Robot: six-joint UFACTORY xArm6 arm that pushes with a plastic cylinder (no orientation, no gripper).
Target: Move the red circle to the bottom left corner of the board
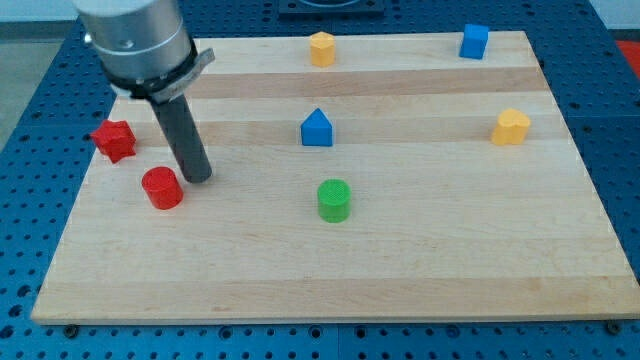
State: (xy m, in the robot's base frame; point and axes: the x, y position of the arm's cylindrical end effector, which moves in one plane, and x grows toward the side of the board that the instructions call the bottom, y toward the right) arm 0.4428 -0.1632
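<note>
- Resting on the wooden board (420, 270), my tip (198, 178) is a bare rod with nothing to spread or pinch, just right of the red circle (162, 188)
- Red circle sits near the view's left edge, mid-height, below the red star-like block (114, 140)
- Step in hand: lining up the push
- Next, I judge, my tip must get above and right of it, then drive down-left

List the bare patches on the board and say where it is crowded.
Bare: the whole strip along the view's bottom, below the red circle and green cylinder; also right of the green cylinder, below the yellow block. Crowded: left edge, where my tip stands beside the red circle, near the red star.
</note>
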